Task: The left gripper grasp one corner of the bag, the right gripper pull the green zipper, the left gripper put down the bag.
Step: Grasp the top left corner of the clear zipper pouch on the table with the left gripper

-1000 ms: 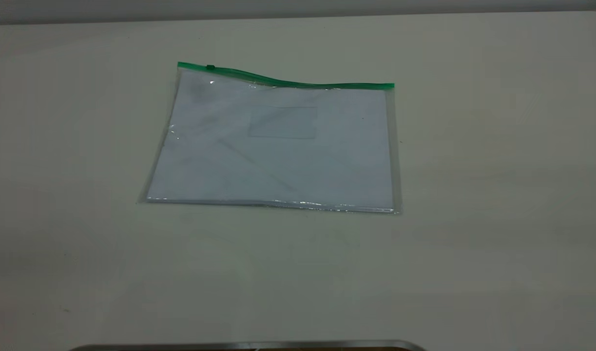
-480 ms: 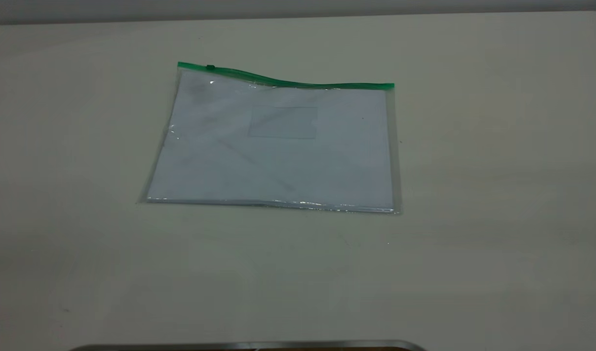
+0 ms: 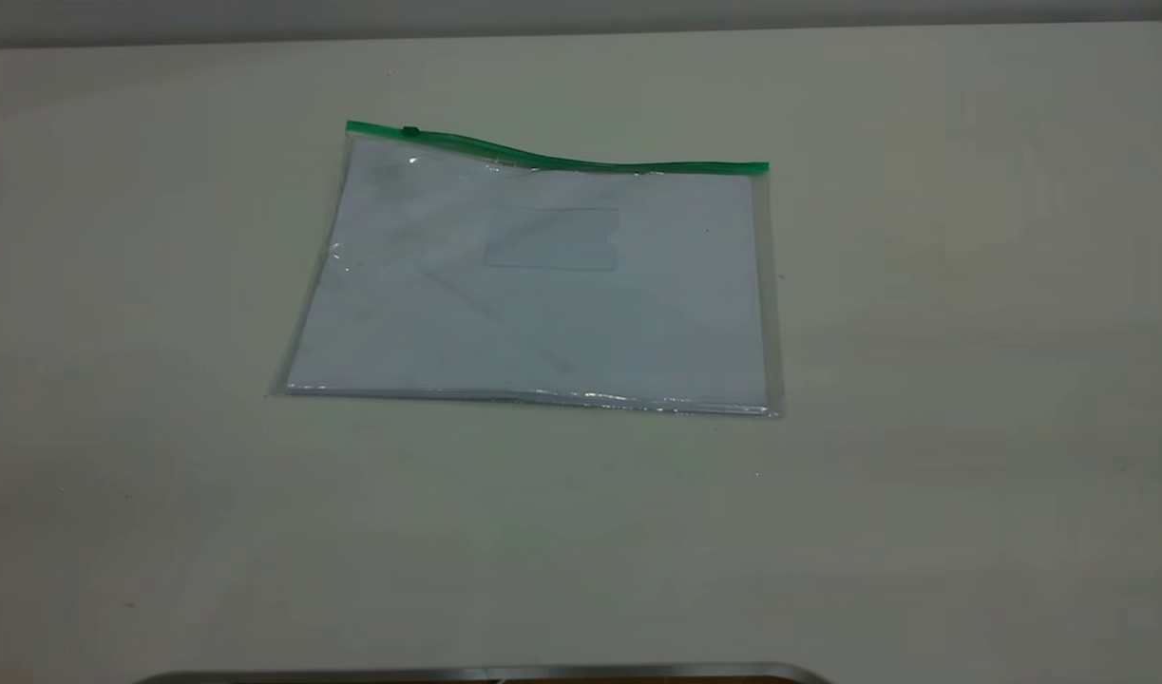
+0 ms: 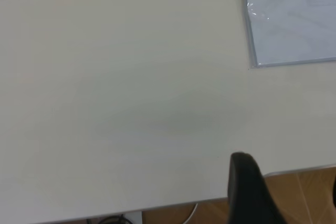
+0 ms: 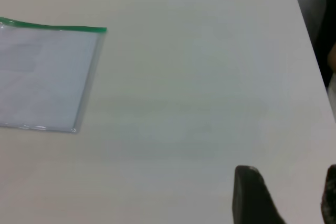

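Nothing differs from the earlier exterior frames: the bag (image 3: pixel 533 285) lies flat in the same spot mid-table, no arm in that view. The green zipper (image 3: pixel 561 160) runs along its far edge, slightly wavy, with the slider tab (image 3: pixel 410 130) near the strip's left end.

The left claw (image 4: pixel 294 192) sits over the near table (image 3: pixel 923 494) edge, well apart from the bag; the bag's near left corner (image 4: pixel 255 65) lies ahead of it, untouched. One dark finger (image 4: pixel 247 187) shows with a wide gap beside it, so the jaws stand parted.

The right claw (image 5: pixel 286 198) is also well apart from the bag, the bag's right end and the zipper's end (image 5: pixel 103 29) far ahead of it. Two fingers (image 5: pixel 252 195) show spread apart, nothing between them.
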`<move>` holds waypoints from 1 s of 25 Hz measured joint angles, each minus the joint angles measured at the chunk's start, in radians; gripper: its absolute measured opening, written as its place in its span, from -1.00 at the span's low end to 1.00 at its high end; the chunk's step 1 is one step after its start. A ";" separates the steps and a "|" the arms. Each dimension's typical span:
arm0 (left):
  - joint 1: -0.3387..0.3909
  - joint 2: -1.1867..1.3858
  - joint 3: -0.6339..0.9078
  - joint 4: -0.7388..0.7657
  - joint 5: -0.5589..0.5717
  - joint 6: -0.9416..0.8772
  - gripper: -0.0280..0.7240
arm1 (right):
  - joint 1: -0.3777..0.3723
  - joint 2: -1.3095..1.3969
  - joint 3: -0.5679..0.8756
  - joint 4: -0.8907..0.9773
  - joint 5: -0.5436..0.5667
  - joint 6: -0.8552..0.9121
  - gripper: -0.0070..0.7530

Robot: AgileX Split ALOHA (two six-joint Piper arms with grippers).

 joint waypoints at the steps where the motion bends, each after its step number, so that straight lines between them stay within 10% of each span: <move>1: 0.000 0.000 0.000 0.000 0.000 -0.001 0.26 | 0.000 0.000 0.000 0.005 0.000 0.000 -0.03; 25: 0.000 0.966 -0.209 0.025 -0.525 -0.131 0.58 | 0.000 0.000 0.000 0.037 0.000 0.000 -0.03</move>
